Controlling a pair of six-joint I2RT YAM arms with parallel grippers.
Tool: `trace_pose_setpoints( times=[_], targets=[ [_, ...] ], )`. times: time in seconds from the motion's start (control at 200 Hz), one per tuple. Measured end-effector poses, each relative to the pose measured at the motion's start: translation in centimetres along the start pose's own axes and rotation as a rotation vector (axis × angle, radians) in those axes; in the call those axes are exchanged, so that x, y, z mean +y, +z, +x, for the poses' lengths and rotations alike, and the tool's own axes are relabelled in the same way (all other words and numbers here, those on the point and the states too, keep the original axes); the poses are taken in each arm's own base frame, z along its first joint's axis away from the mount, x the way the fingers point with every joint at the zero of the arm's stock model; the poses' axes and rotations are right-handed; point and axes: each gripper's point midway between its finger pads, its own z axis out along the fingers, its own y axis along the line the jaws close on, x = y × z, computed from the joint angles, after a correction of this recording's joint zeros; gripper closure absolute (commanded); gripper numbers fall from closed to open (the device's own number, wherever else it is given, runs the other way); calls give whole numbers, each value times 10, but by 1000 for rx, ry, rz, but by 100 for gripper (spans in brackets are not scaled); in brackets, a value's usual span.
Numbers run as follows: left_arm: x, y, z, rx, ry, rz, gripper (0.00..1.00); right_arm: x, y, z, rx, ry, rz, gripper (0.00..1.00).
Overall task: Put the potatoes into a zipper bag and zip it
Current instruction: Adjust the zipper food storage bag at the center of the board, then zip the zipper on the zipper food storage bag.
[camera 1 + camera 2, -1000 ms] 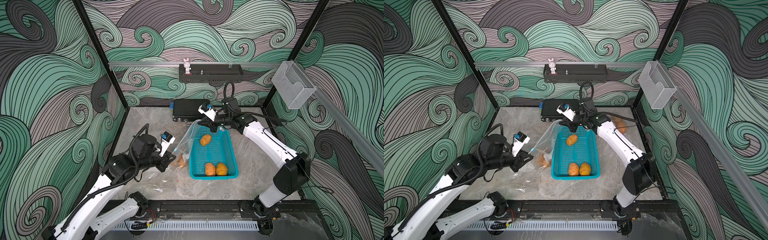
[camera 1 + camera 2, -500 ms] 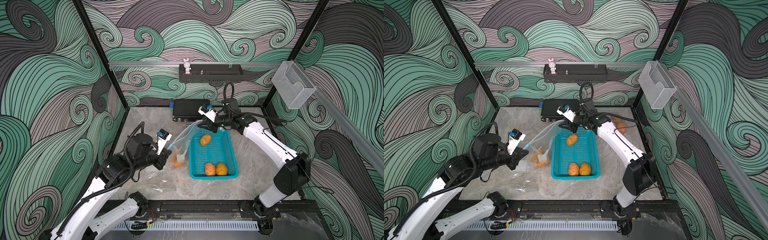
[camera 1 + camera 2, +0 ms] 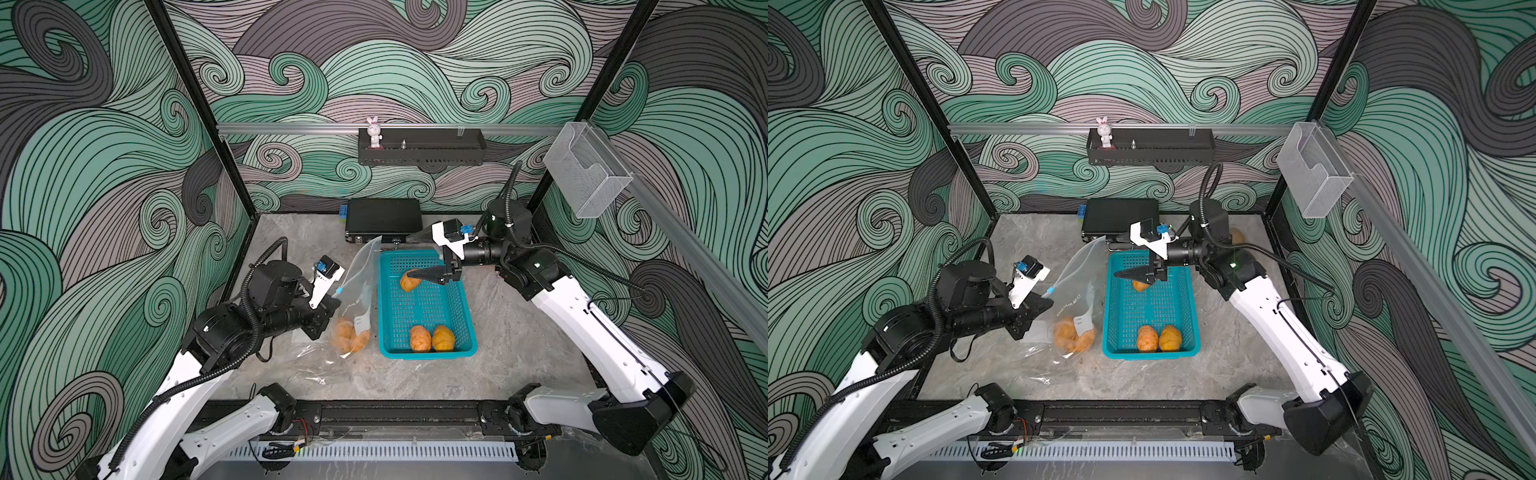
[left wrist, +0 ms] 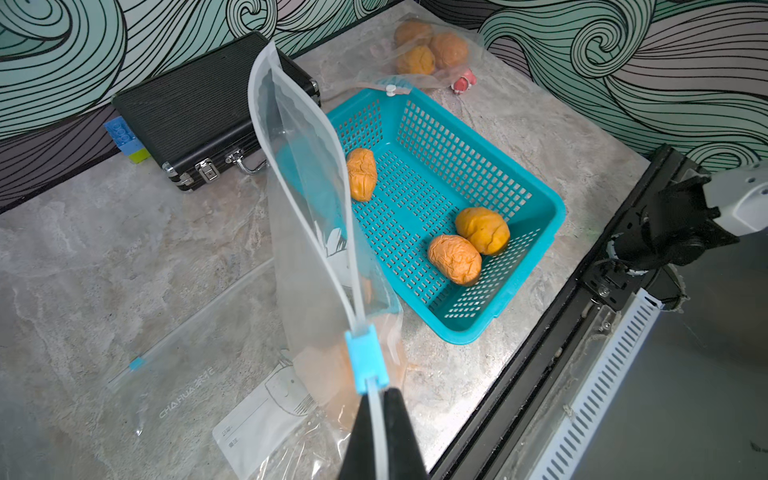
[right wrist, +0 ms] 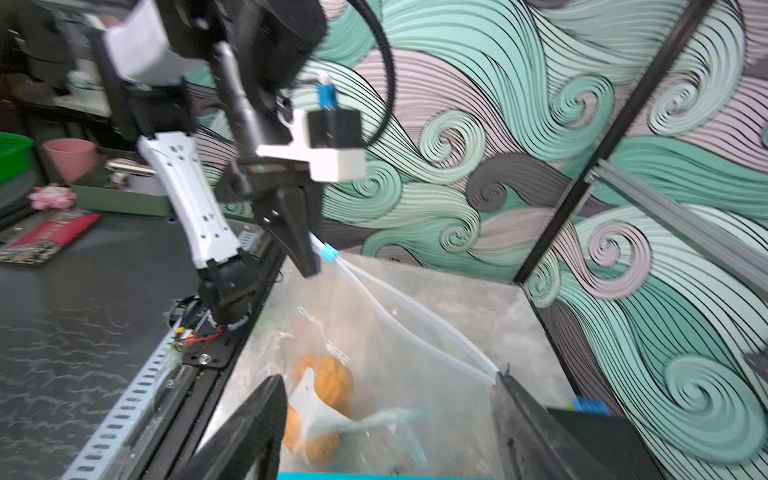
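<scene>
so the left gripper (image 4: 378, 395) pinches the zipper bag (image 4: 307, 174) by its strip, blue slider (image 4: 368, 357) just ahead of it; right gripper (image 3: 1117, 257) is wide open, empty.

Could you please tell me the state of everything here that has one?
Clear plastic zipper bag: unzipped, mouth open.
Left gripper: jaws shut on bag's zip strip.
Blue zip slider: beside left gripper.
Right gripper: jaws open.
Black hard case: closed.
Teal perforated plastic basket: upright, three orange-tan potatoes inside.
</scene>
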Motion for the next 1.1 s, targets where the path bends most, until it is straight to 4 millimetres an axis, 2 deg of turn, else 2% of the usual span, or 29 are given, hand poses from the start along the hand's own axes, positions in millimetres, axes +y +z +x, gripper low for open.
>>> trace_pose_setpoints(
  times=[0.115, 0.32, 0.49, 0.746, 1.101],
  targets=[
    [-6, 0, -1, 12, 12, 37, 100, 15, 25, 5, -37, 9, -109, 28],
    [-14, 4, 0, 41, 16, 90, 100, 13, 67, 38, -51, 107, -223, 32],
    [-18, 6, 0, 52, 20, 114, 100, 26, 92, 45, -58, 128, -305, 34],
    [-21, 3, 0, 57, 23, 132, 100, 41, 110, 26, -94, 64, -378, 45],
    [-22, 4, 0, 63, 24, 139, 100, 49, 122, 40, -59, 69, -423, 58]
  ],
)
